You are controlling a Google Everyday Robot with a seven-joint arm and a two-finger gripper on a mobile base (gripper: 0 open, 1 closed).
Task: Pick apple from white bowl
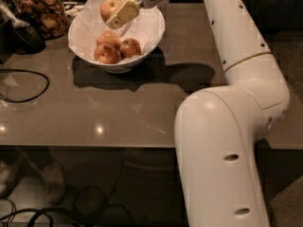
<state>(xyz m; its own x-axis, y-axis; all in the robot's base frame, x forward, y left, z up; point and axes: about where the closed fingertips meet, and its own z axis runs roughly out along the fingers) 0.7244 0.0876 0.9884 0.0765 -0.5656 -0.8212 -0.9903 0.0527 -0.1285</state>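
The white bowl (151,34), lined with crumpled white paper, stands at the back left of the grey table. Three orange-red apples (113,48) lie in it. My gripper (117,11) is above the bowl's far side, shut on the apple (108,8), which has red-streaked skin and a paler patch. The apple hangs clear of the other apples. A tan finger pad (123,14) covers the apple's right side.
A glass cookie jar (40,11) stands at the back left beside the bowl. A black object (21,34) and a black cable loop (23,86) lie on the table's left side. My white arm (236,79) spans the right side. The table's front edge (85,146) runs across the view.
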